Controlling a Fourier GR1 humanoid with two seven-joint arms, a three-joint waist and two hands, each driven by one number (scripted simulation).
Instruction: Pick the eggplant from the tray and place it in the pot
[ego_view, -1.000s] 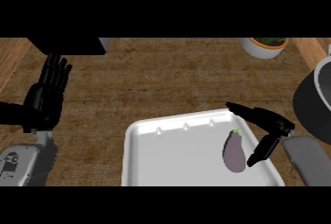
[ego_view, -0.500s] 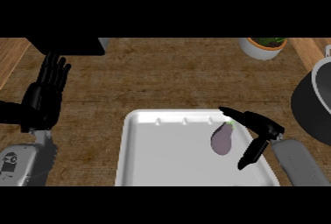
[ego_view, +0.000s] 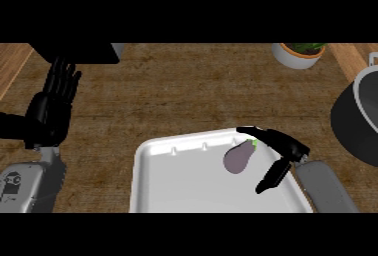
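The right hand (ego_view: 284, 150) was spread, thumb and fingers bracketing the eggplant (ego_view: 239, 156) without closing on it, apparently lined up for a grasp. The single eggplant lay in the one white tray (ego_view: 159, 170) on the desk (ego_view: 184, 90); one dark pot (ego_view: 358, 120) waited right. The left hand (ego_view: 52, 107) rested open, fingers up.

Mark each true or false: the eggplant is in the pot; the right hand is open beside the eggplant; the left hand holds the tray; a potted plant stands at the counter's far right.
1. The eggplant is in the pot. False: it lies on the tray.
2. The right hand is open beside the eggplant. True.
3. The left hand holds the tray. False: it rests open at the view's left, apart from the tray.
4. A potted plant stands at the far right. True.
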